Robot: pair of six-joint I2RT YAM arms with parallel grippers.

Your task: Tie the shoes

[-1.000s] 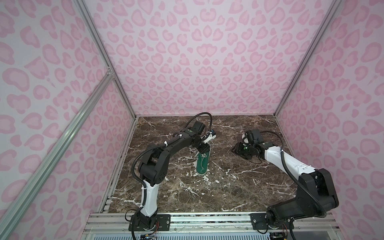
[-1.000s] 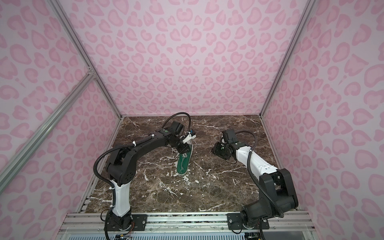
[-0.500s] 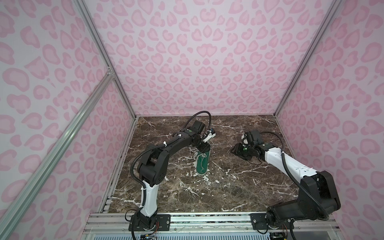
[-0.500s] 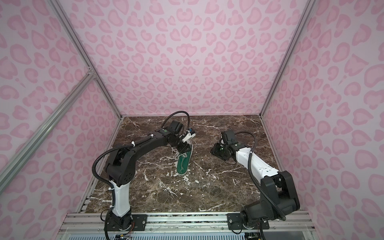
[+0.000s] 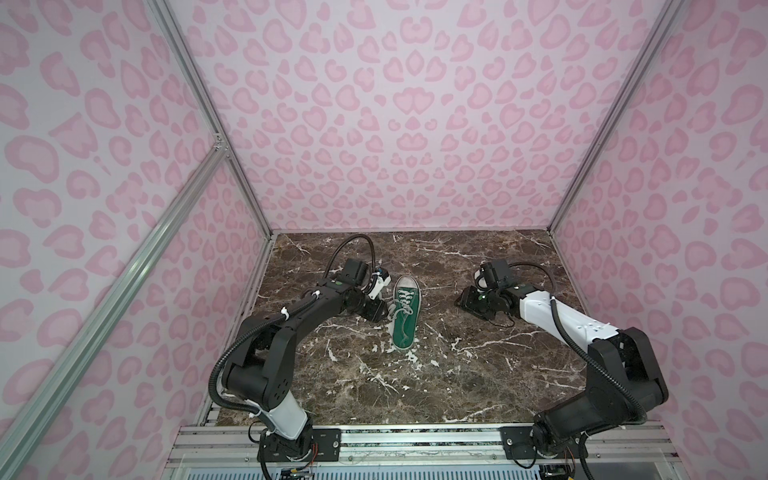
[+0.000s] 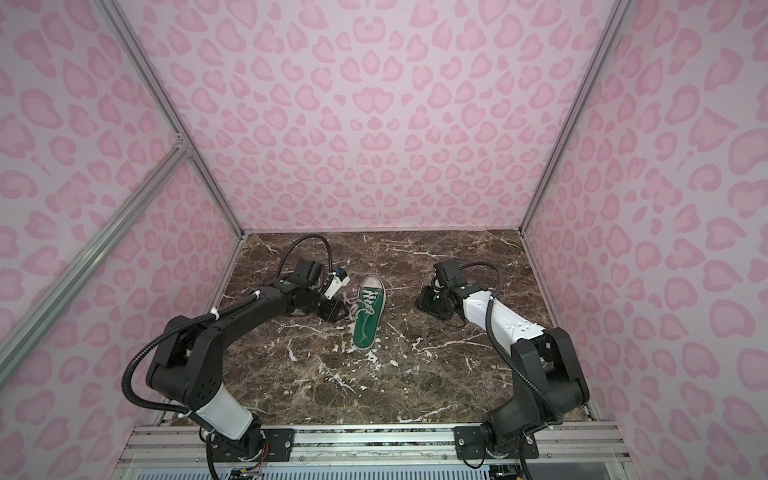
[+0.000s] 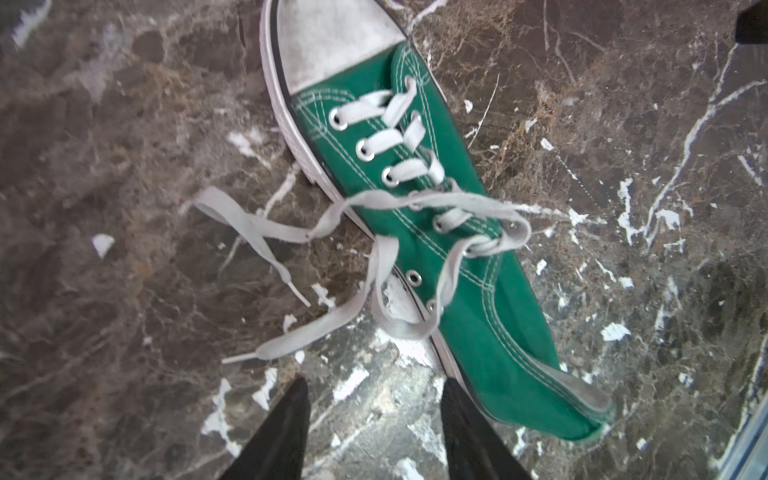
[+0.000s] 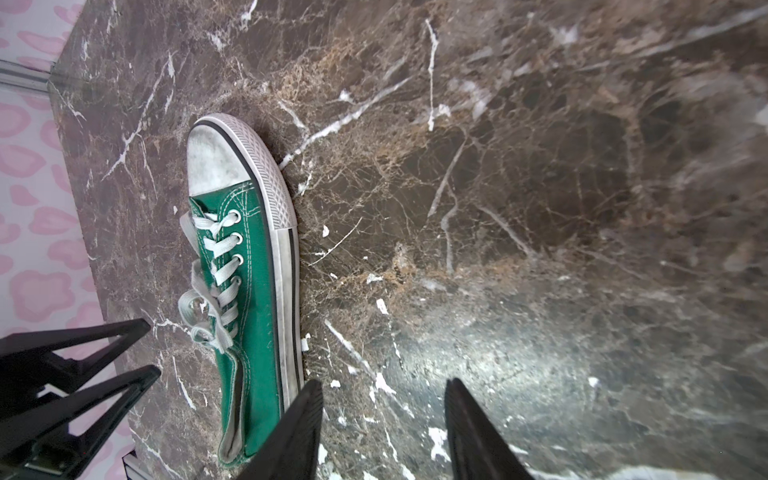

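A green sneaker (image 5: 405, 320) (image 6: 368, 322) with a white toe cap lies on the marble floor, toe toward the back wall. Its white laces (image 7: 257, 226) are loose: they cross over the tongue, and both ends trail onto the floor on the shoe's left. My left gripper (image 5: 383, 312) (image 6: 344, 309) (image 7: 376, 382) is low beside the shoe's left flank, open, with only marble between its fingers. My right gripper (image 5: 462, 301) (image 6: 419, 301) (image 8: 385, 383) is open and empty, low and well to the right of the shoe (image 8: 253, 291). The right wrist view also shows the left gripper (image 8: 147, 349).
Brown marble floor (image 5: 457, 374) enclosed by pink patterned walls on three sides. An aluminium rail (image 5: 415, 440) carries both arm bases along the front edge. The left arm's black cable (image 5: 353, 241) loops above its wrist.
My left gripper has drawn back from over the shoe's front to its left side, leaving the whole shoe uncovered. The right gripper has edged slightly toward the shoe.
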